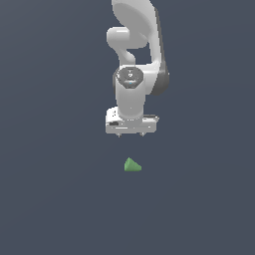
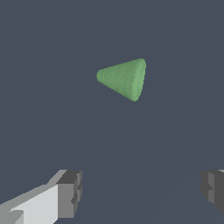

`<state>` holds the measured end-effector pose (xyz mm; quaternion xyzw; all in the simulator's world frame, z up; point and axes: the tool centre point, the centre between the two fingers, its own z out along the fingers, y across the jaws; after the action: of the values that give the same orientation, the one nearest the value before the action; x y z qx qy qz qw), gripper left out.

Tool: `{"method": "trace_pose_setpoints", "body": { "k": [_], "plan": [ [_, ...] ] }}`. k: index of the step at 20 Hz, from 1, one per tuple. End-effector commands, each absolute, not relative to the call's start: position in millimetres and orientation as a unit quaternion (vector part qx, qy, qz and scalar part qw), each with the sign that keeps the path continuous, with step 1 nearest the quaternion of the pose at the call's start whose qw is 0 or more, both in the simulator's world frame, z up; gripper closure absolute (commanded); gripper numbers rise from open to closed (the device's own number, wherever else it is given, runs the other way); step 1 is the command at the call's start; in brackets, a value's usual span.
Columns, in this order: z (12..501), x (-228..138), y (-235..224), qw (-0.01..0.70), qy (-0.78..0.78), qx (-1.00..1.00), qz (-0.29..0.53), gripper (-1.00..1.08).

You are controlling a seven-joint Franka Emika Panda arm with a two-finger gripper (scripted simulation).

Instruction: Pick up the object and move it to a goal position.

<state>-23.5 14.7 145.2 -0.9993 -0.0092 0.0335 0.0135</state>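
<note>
The object (image 1: 132, 166) is a small green cone-like wedge lying on the dark grey surface, in front of the arm in the exterior view. In the wrist view the object (image 2: 124, 79) lies on its side, well apart from both fingertips. My white gripper (image 1: 130, 134) hangs above the surface behind the wedge, pointing down. Its fingers (image 2: 69, 192) stand wide apart with nothing between them, so the gripper (image 2: 142, 190) is open.
The white arm (image 1: 134, 55) rises behind the gripper. A plain dark grey surface (image 1: 60, 199) surrounds the wedge on all sides.
</note>
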Motion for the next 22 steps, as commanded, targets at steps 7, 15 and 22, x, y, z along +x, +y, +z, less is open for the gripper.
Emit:
{"method": "trace_pose_setpoints", "body": {
  "k": [7,15,22],
  "plan": [
    [145.8,-24.7,26.8,0.010,-0.028,-0.999,0.034,-0.92],
    [146.7,-26.8,38.5,0.007,-0.043,-0.998,0.035,-0.92],
    [144.3,-22.8,38.1,0.006,-0.065,-0.997,0.034,-0.92]
  ]
}}
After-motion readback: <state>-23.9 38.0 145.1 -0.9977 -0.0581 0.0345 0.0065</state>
